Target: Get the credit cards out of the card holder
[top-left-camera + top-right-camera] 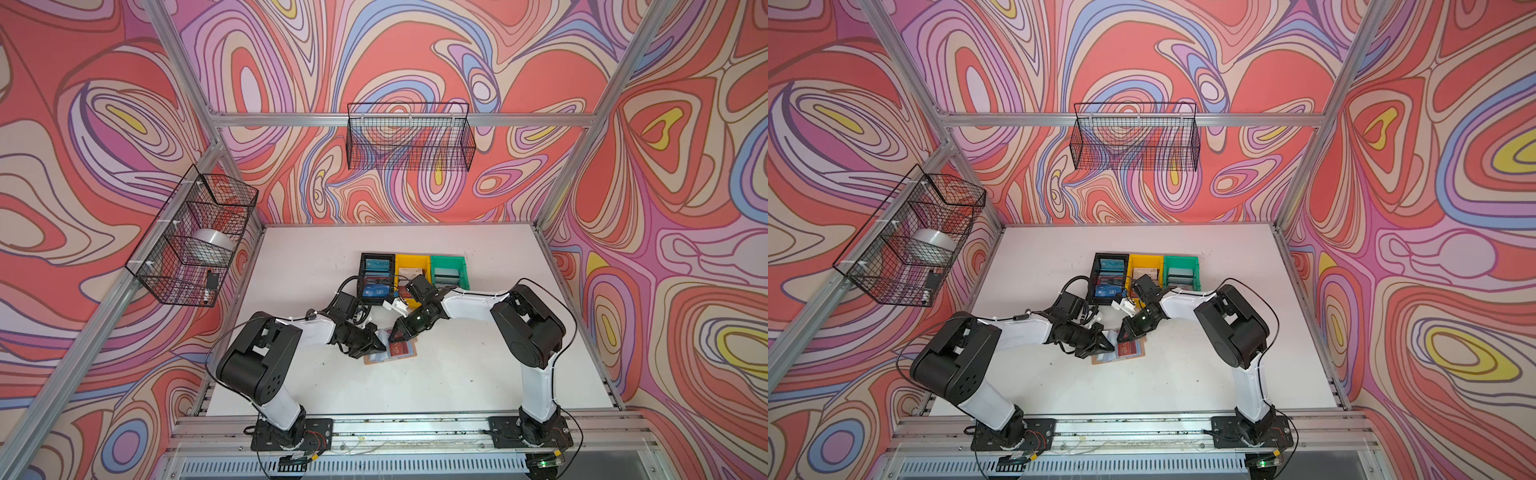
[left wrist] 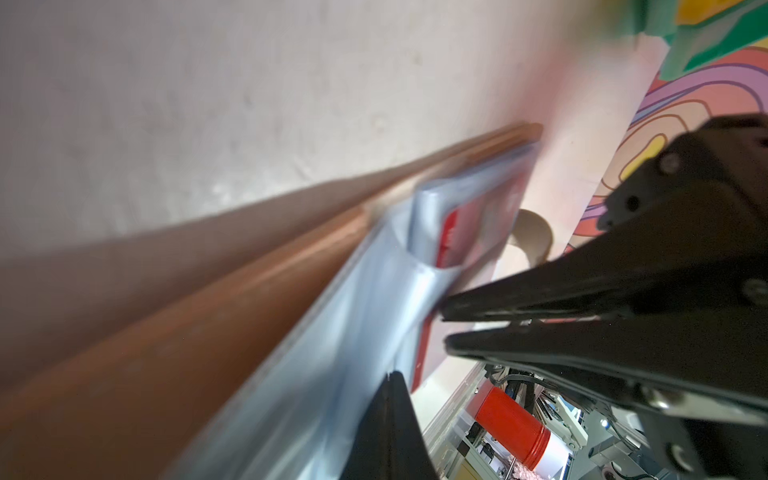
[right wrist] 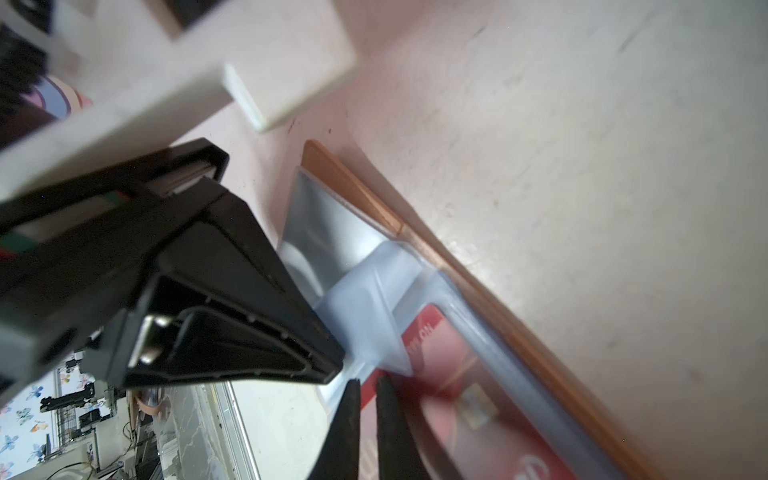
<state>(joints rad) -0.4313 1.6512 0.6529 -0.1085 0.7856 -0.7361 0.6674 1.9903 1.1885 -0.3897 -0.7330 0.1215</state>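
The step in hand is the pulling of one card. On the white surface [image 1: 478, 353] the card holder [image 1: 384, 358] lies open and flat near the middle, between the two arms, with its clear sleeve pages upward. The dark red card [image 3: 449, 365] sits in one sleeve, and one edge of it appears to come out of the sleeve mouth. The right gripper [image 3: 365, 388] stands narrow on this edge. The red plastic shows between its fingers, so it seems to hold the card. The left gripper [image 3: 338, 368] is closed completely, its tip against the clear sleeve [image 3: 332, 232] just beside. Whether it pinches the film or only presses on it, the views do not tell.

The next move probably asks the right gripper to draw the card along the sleeve, low and straight, while the left one holds the holder down. If the holder slides or lifts with the card, the card will not come free.

Containers, from the biggest:
- The wire basket on the back wall [image 1: 409, 137] shows nothing inside.
- The wire basket at the left side [image 1: 174, 224] carries a silver roll [image 1: 214, 243] and a small dark thing [image 1: 212, 280].
- Behind the holder three bins touch in a row:
  - the black bin [image 1: 362, 272] has blue cards [image 1: 376, 291] with "VIP" on them
  - the yellow bin [image 1: 411, 258] has a pale card [image 1: 408, 273], partly hidden by the right arm
  - the green bin [image 1: 449, 258] has something pale that cannot be named
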